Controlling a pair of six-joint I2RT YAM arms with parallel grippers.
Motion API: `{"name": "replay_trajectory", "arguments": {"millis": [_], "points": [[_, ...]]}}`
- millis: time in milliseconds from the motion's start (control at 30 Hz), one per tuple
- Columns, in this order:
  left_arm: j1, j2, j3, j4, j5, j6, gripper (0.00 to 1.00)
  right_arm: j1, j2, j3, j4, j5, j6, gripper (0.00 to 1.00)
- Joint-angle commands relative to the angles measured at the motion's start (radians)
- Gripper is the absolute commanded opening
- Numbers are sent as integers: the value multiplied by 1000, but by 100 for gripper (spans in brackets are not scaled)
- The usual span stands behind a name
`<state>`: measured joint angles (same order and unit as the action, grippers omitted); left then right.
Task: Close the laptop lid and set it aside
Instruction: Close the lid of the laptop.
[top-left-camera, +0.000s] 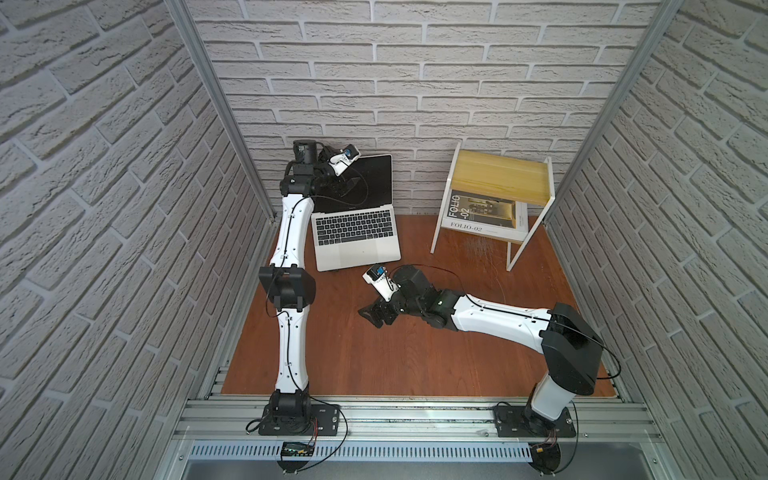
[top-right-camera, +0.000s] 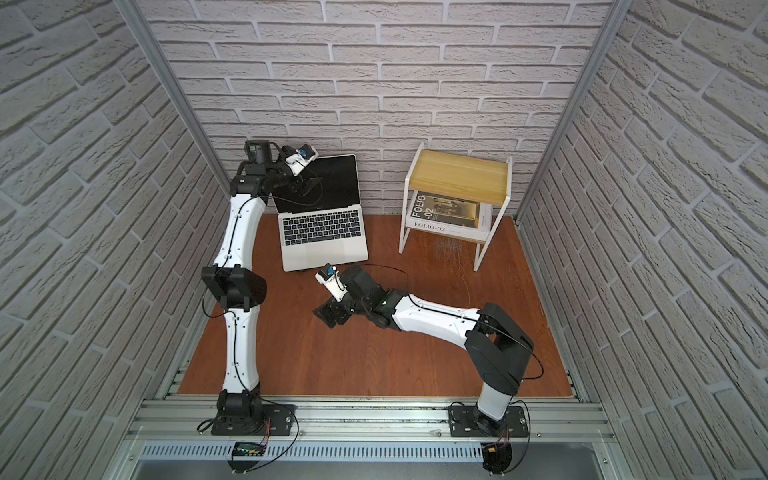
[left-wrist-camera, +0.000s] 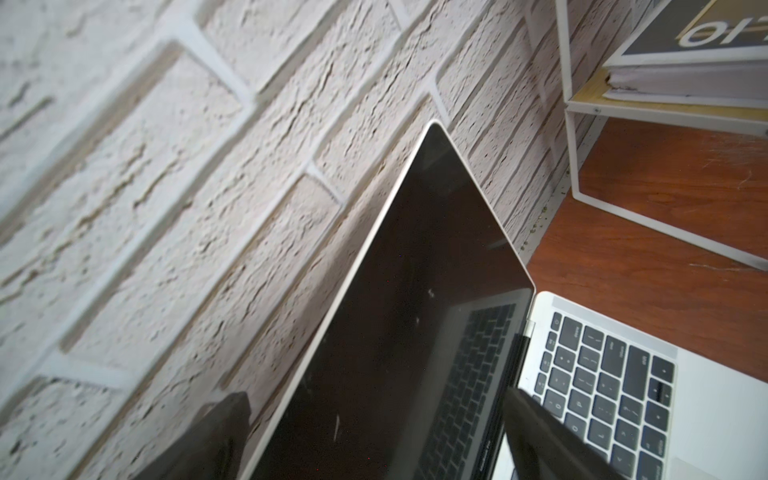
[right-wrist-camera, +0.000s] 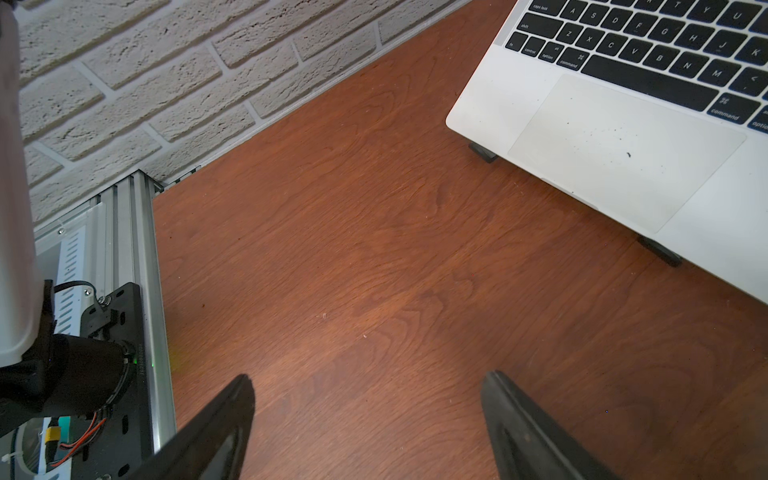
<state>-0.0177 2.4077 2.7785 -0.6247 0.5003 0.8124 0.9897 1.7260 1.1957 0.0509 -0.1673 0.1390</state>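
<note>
The laptop (top-left-camera: 356, 239) sits open on the table (top-left-camera: 415, 353) with its lid (top-left-camera: 374, 183) upright and the brick wall (top-left-camera: 415, 104) just behind it. The left end effector (left-wrist-camera: 374, 440) is spread wide across the lid's top edge, one finger on the wall side and one on the screen side. The right end effector (right-wrist-camera: 370, 428), also spread and empty, hovers near the laptop's front edge.

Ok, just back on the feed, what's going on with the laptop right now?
The laptop sits open at the back of the table, its lid raised close to the brick wall. The left gripper is at the lid's top edge with its jaws wide open, one finger behind the lid and one on the screen side, not clamped. The right gripper hangs open over bare table in front of the laptop, holding nothing. The lid has not been lowered yet.
</note>
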Motion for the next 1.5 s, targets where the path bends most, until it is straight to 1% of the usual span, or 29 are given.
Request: {"name": "replay_trajectory", "arguments": {"millis": [0, 100, 167, 400, 567, 900, 933, 1033, 1200, 1367, 1467], "points": [[8, -63, 3, 91, 22, -14, 98, 7, -18, 9, 10, 4, 2, 89], [24, -51, 9, 160, 69, -78, 98, 6, -27, 7, 6, -1, 10, 88], [30, -36, 14, 182, 76, -100, 98, 6, -35, 3, 0, -11, 18, 88], [56, 27, 15, 192, 90, -147, 98, 9, -68, -40, 10, -22, 33, 88], [66, 59, 15, 128, 74, -112, 98, 12, -86, -66, 51, -31, 51, 88], [72, 79, 14, 25, 68, -56, 98, 31, -65, -64, 77, -38, 61, 88], [69, 79, 13, 13, 66, -47, 96, 32, -65, -63, 77, -35, 61, 88], [64, 73, 12, -23, 73, -25, 85, 32, -65, -62, 71, -26, 57, 88], [43, 42, -7, -65, 63, 18, 80, 33, -67, -65, 69, -16, 51, 88], [11, 27, -8, -142, -8, 109, 74, 33, -80, -69, 65, -8, 44, 89], [10, 10, -13, -183, 2, 108, 73, 32, -101, -82, 64, 10, 40, 89]]}}
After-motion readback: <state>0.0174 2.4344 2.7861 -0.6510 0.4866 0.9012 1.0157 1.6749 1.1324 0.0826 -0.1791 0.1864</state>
